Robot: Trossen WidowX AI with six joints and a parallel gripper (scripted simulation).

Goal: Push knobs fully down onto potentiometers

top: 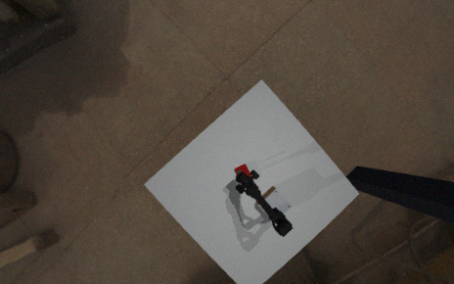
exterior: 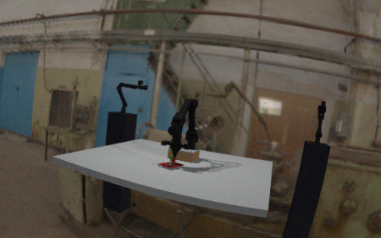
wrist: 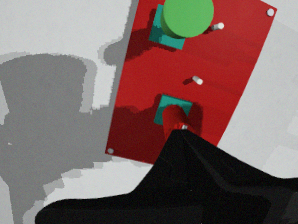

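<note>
The red circuit board (top: pixel 242 168) (exterior: pixel 162 165) (wrist: pixel 150 72) stands on the table. The round green knob (wrist: pixel 188 15) is over the upper teal potentiometer (wrist: pixel 172 42) in the wrist view; how far down it sits cannot be told. The red knob (wrist: pixel 173 117) is over the lower teal potentiometer (wrist: pixel 165 103) and is partly hidden by my fingers. My gripper (exterior: pixel 175 156) (wrist: pixel 178 136) is shut and points down, its joined tips at the red knob. Nothing shows between them. Whether the tips touch the knob, and whether a gap is left under it, cannot be seen.
Two thin white-tipped posts (wrist: pixel 198 80) (wrist: pixel 218 26) rise from the board. A tan block (exterior: pixel 186 155) stands on the white table (exterior: pixel 135 172) behind the board, beside my arm. Two dark pedestals (exterior: pixel 121 127) (exterior: pixel 312 180) with other arms stand beyond the table.
</note>
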